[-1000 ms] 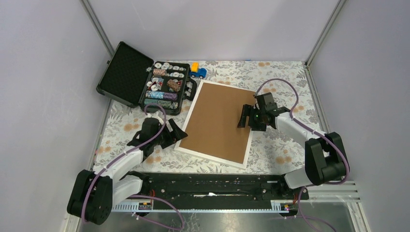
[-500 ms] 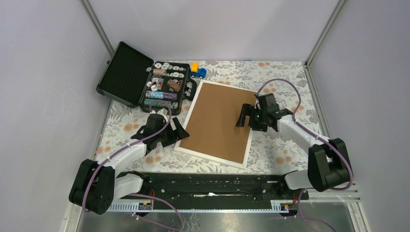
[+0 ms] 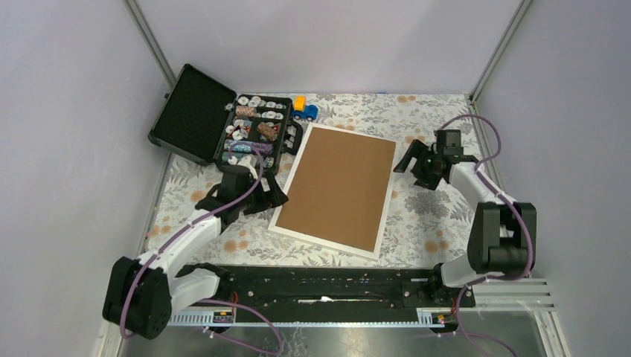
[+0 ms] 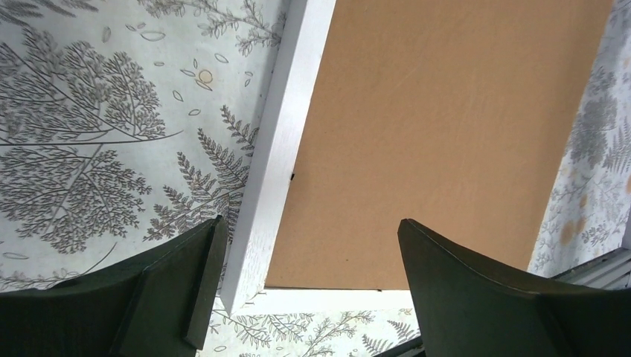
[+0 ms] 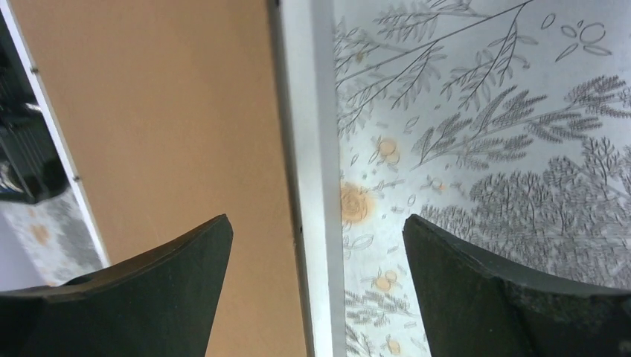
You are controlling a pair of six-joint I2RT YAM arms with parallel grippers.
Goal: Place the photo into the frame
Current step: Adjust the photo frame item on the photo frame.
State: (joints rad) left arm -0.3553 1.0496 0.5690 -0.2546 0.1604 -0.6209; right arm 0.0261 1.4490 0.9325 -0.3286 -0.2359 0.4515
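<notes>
The frame [image 3: 338, 186] lies face down in the middle of the table, its brown back up and white moulding round it. The photo is hidden. My left gripper [image 3: 274, 199] is open at the frame's left edge near its front corner; in the left wrist view the gripper [image 4: 309, 223] straddles the white moulding [image 4: 279, 163] without touching it. My right gripper [image 3: 414, 172] is open just off the frame's right edge. In the right wrist view this gripper [image 5: 316, 219] has the frame's white edge [image 5: 305, 134] between its spread fingers, holding nothing.
An open black case [image 3: 193, 111] with a tray of poker chips [image 3: 253, 134] stands at the back left, close to the frame's far left corner. A small blue and yellow toy car [image 3: 303, 111] sits to the right of it. A floral cloth [image 3: 431, 216] covers the table, with walls on three sides.
My right gripper has drawn back from over the frame's brown back to its right edge and opened wider. My left gripper has barely moved at the frame's left edge.
</notes>
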